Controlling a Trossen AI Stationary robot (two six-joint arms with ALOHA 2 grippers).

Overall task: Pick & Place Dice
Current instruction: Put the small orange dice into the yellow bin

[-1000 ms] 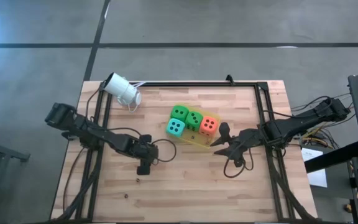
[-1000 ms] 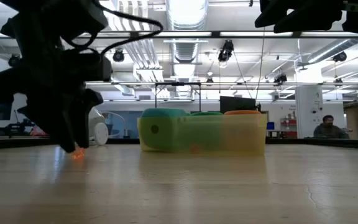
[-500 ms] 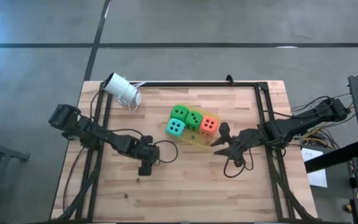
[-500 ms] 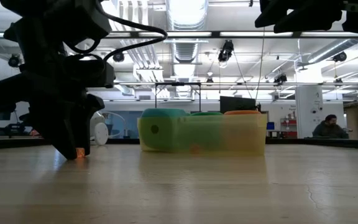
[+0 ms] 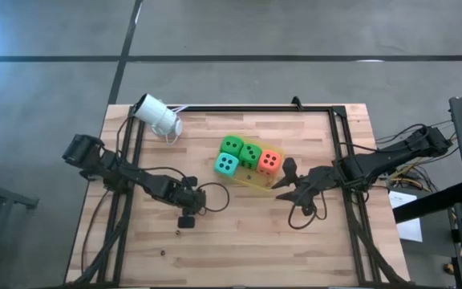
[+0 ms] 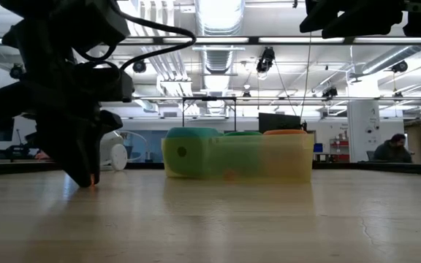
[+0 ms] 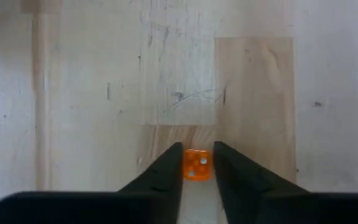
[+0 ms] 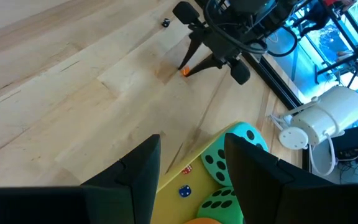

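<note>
Left pincer (image 7: pixel 197 163) tips down on the bench (image 5: pixel 239 241), clenched on a tiny orange die (image 7: pixel 196 165) pinched between its fingertips, well short of the yellow tray (image 5: pixel 251 181). Right pincer (image 5: pixel 283 189) hangs just beside the tray's near corner, fingers spread, empty. Tray holds four big foam dice: two green (image 5: pixel 241 148), teal (image 5: pixel 225 164), orange-red (image 5: pixel 269 160). Small red (image 8: pixel 186 169) and blue (image 8: pixel 183 191) dice lie in it too.

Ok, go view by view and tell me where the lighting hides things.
Left wrist view: evenly lit, small orange die plain between the dark fingers. Low view: ceiling lights backlight the left gripper into a silhouette. High view: soft light, faint shadows. Right wrist view: right gripper dark against bright wood.
</note>
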